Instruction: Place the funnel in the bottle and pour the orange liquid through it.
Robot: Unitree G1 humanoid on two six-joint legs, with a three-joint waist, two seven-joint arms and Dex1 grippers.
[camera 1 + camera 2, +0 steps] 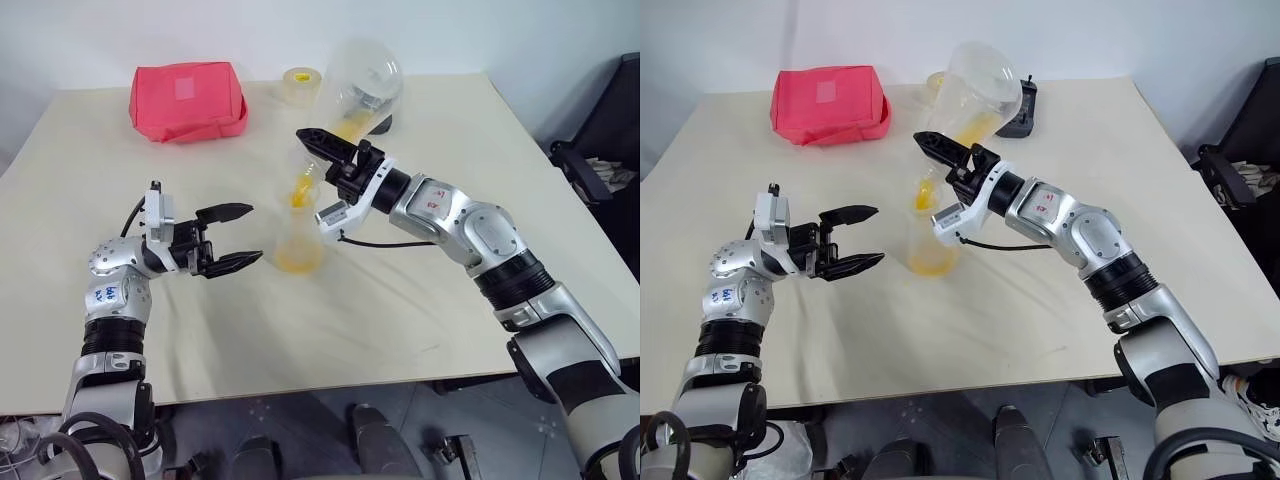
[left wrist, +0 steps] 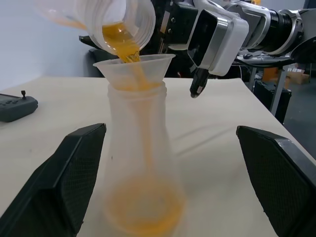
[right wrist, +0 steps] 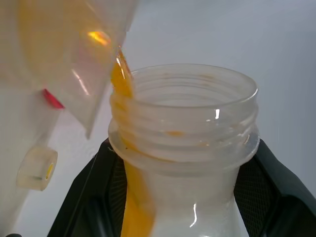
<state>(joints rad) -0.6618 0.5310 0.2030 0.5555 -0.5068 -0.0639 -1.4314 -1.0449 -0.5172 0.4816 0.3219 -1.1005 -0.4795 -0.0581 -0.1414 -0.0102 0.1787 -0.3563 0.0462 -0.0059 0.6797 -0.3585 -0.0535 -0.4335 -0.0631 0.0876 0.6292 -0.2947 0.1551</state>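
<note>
Funnel (image 1: 300,187) sits in the neck of the bottle (image 1: 297,245), which stands upright mid-table (image 1: 450,120).

Head views: we see the right gripper (image 1: 315,150) clamped on the neck of a second clear flask (image 1: 360,85), tipped mouth-down over the funnel. Orange liquid (image 1: 298,192) shows in the funnel and pooled in the bottle's base. The left gripper (image 1: 250,235) hangs just beside the bottle, jaws wide apart, touching nothing. At the far edge lie a red pouch (image 1: 187,100), a tape roll (image 1: 300,85) and a black handheld device (image 1: 1020,110).

Left wrist view: we get the bottle between the spread fingers with clear gaps on both sides. The stream runs from the flask's threaded mouth into the funnel and down the inside of the bottle.

Right wrist view: black fingers press both sides of the flask's threaded neck. Orange liquid runs along the neck and off the lip.
</note>
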